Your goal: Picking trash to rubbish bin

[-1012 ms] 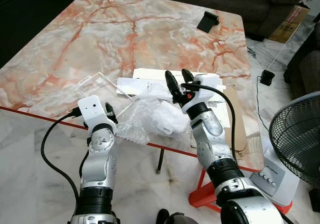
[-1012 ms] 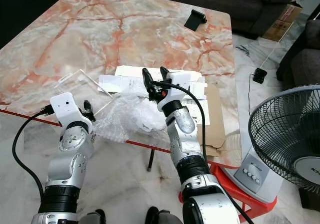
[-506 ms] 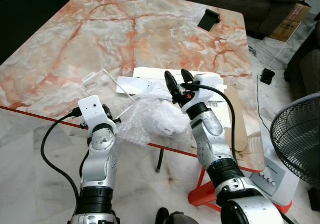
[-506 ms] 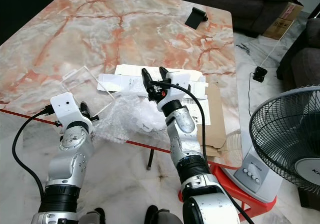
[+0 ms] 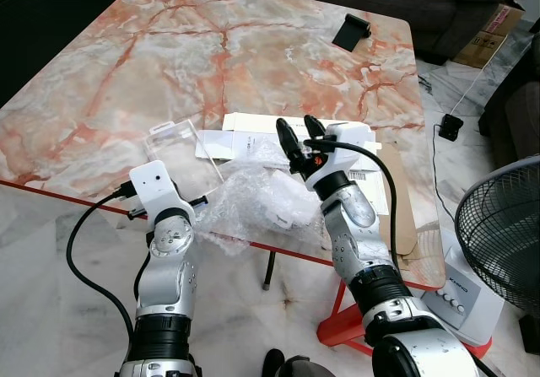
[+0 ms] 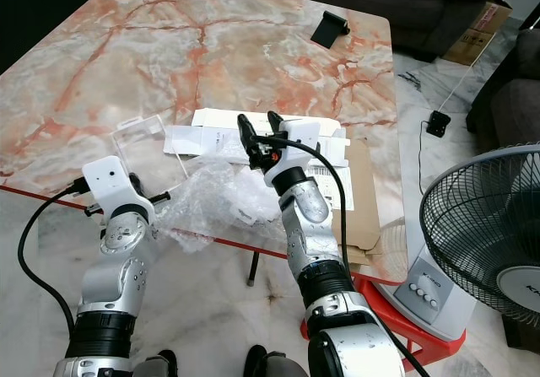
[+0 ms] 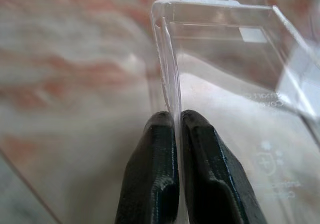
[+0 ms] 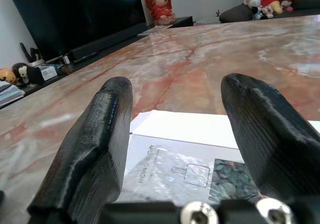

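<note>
Plastic packaging is the thing in hand at this moment: the left gripper (image 7: 176,134) has its two fingers pressed together on the thin edge of the clear plastic tray (image 5: 175,138), which lies on the marble table (image 5: 211,56) near its front edge. Compared with one second ago, the tray has turned and slid on the table. Before, it stood more open and angled to the side; now it lies closer to the white papers (image 5: 253,137) and more square to the robot. I judge that the grip is firm enough to drag the tray, so lifting it could come next.

The right gripper (image 5: 297,132) hovers above the papers and the crumpled bubble wrap (image 5: 253,204), with its fingers spread wide and holding nothing. It has almost not moved during this second.

Bubble wrap, papers and a flat piece of cardboard (image 5: 396,208) remain on the table as trash to collect. A risk, in my opinion, is that the thin plastic edge slips out from between the fingers during the lift.
</note>
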Controlling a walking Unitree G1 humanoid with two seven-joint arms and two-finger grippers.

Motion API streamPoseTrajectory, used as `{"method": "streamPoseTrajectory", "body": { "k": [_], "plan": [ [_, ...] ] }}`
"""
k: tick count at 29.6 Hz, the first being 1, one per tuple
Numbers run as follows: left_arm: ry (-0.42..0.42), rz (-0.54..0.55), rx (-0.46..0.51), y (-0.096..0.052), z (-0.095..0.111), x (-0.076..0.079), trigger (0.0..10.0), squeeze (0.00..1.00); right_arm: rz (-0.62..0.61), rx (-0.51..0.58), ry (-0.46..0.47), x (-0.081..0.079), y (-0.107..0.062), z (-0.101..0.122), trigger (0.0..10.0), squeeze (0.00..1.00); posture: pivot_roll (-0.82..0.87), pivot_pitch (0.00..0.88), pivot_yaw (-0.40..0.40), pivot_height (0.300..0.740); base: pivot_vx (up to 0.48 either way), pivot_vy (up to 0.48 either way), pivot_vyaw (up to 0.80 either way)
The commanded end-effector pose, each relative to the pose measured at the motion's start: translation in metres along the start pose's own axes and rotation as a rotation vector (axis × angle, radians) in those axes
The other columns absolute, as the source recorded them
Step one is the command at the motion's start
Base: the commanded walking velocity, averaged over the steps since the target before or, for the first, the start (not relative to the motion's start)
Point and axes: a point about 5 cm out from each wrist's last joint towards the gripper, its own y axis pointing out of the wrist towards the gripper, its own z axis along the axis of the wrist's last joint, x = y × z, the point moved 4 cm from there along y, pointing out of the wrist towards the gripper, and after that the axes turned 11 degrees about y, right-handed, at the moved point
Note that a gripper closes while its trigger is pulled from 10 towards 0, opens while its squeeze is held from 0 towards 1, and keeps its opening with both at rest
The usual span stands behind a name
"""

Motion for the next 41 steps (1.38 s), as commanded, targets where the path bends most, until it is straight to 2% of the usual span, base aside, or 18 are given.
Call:
{"method": "streamPoseTrajectory", "body": {
  "k": [1,2,8,10,13,16,17,18,22,23,26,30,41],
  "plan": [
    [-0.008,0.047,0.121,-0.003,0.024,-0.007,3.8,0.0,0.005,0.002,0.0,-0.001,0.003,0.002,10.0,0.0,0.11,0.174,-0.158,0.74,0.0,0.0,0.0],
    [0.002,0.065,0.168,-0.004,0.032,-0.01,10.0,0.0,0.007,0.004,0.001,-0.002,0.003,0.003,10.0,0.0,0.11,0.165,-0.157,0.74,0.0,0.0,0.0],
    [0.032,0.074,0.32,-0.008,0.058,-0.01,10.0,0.0,0.008,0.02,0.003,-0.003,0.004,0.005,10.0,0.0,0.11,0.148,-0.155,0.74,0.0,0.0,0.0],
    [0.05,0.031,0.355,-0.009,0.062,-0.003,10.0,0.0,-0.002,0.034,0.008,-0.002,0.005,0.008,10.0,0.0,0.11,0.148,-0.155,0.74,0.0,0.0,0.0],
    [0.109,-0.106,0.433,-0.013,0.065,0.019,10.0,0.0,-0.03,0.061,0.005,0.002,0.004,0.013,10.0,0.0,0.11,0.135,-0.153,0.74,0.0,0.0,0.0],
    [0.133,-0.164,0.467,-0.016,0.067,0.028,10.0,0.0,-0.051,0.071,0.001,0.005,0.002,0.014,10.0,0.0,0.11,0.135,-0.153,0.74,0.0,0.0,0.0],
    [0.198,-0.194,0.5,-0.017,0.068,0.034,10.0,0.0,-0.074,0.079,-0.007,0.01,0.0,0.015,10.0,0.0,0.11,0.13,-0.149,0.74,0.0,0.0,0.0],
    [0.262,-0.24,0.526,-0.018,0.069,0.041,10.0,0.0,-0.098,0.084,-0.052,0.016,-0.002,0.018,10.0,0.0,0.11,0.129,-0.147,0.74,0.0,0.0,0.0],
    [0.341,-0.293,0.555,-0.017,0.068,0.047,10.0,0.0,-0.147,0.109,-0.072,0.029,-0.006,0.027,10.0,0.0,0.1,0.124,-0.139,0.74,0.0,0.0,0.0],
    [0.385,-0.305,0.58,-0.017,0.069,0.048,10.0,0.0,-0.159,0.116,-0.087,0.033,-0.006,0.03,10.0,0.0,0.1,0.123,-0.138,0.74,0.0,0.0,0.0],
    [0.454,-0.289,0.626,-0.015,0.075,0.044,10.0,0.0,-0.18,0.132,-0.12,0.04,-0.008,0.038,10.0,0.0,0.1,0.128,-0.138,0.74,0.0,0.0,0.0],
    [0.438,-0.283,0.627,-0.013,0.077,0.038,10.0,0.0,-0.19,0.131,-0.158,0.045,-0.009,0.041,10.0,0.0,0.11,0.151,-0.141,0.74,0.0,0.0,0.0],
    [0.39,-0.253,0.58,-0.012,0.069,0.022,10.0,0.0,-0.191,0.132,-0.156,0.044,-0.008,0.039,10.0,0.0,0.11,0.17,-0.138,0.74,0.0,0.0,0.0]
  ]
}}
